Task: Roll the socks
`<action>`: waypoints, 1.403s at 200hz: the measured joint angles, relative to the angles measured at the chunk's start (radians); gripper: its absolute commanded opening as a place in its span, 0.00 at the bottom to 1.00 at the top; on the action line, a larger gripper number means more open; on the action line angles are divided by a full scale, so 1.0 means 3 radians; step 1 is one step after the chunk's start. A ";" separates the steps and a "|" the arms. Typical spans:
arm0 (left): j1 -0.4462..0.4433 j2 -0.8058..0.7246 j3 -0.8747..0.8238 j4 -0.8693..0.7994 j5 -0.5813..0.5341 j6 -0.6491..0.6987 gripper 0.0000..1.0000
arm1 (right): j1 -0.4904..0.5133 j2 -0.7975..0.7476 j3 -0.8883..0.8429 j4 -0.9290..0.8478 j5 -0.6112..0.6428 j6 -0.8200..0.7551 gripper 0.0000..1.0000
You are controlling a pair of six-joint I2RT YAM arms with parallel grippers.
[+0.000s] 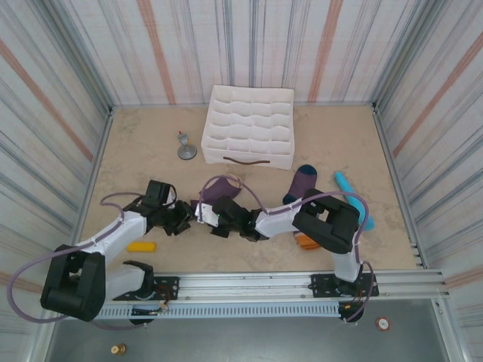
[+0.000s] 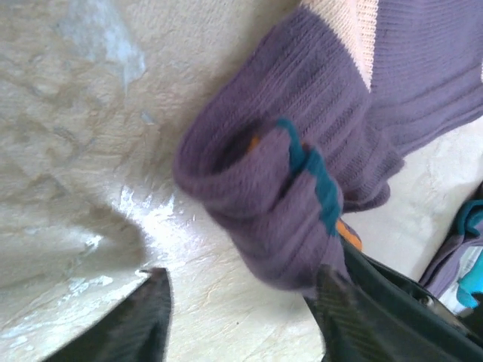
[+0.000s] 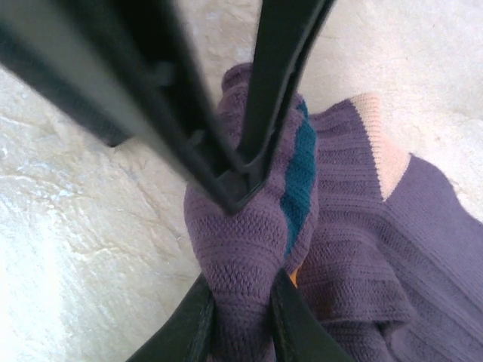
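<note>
Partly rolled sock (image 2: 279, 204): a purple sock is seen at the middle of the table (image 1: 151, 166), between the two grippers. One end is curled over into a fat, loose bundle with a teal stripe across it. The rest lies flat behind it, with the pale heel unrolled.
Roll state: only the first turn or so appears to be made. The flat part with the heel is not yet wound in, and the bundle is not tucked shut.
Right gripper (image 3: 245, 324): the jaws are drawn narrow and a fold of the bundle's purple knit is pinched between them. The roll is judged to be kept from springing open by this pinch.
Left gripper (image 2: 241, 317): the jaws are set apart and nothing is held. One finger is just beside the bundle's edge, perhaps touching it; the blur leaves this unclear.
Second sock (image 1: 302, 181): it is laid out flat to the right of the first, dark toe toward the box, and looks untouched.
Surroundings: a white divider box (image 1: 245, 159) is placed at the far side, a teal cylinder (image 1: 349, 190) near the second sock, and a yellow block (image 1: 141, 246) beside the left arm.
Progress: the task is judged to be at an early stage. One roll is begun and the other is not started.
</note>
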 measured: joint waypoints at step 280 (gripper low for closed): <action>0.0000 -0.0367 -0.0287 0.0613 -0.0296 -0.0289 0.53 | -0.1320 0.1052 0.1859 -0.2191 -0.3011 0.2413 0.00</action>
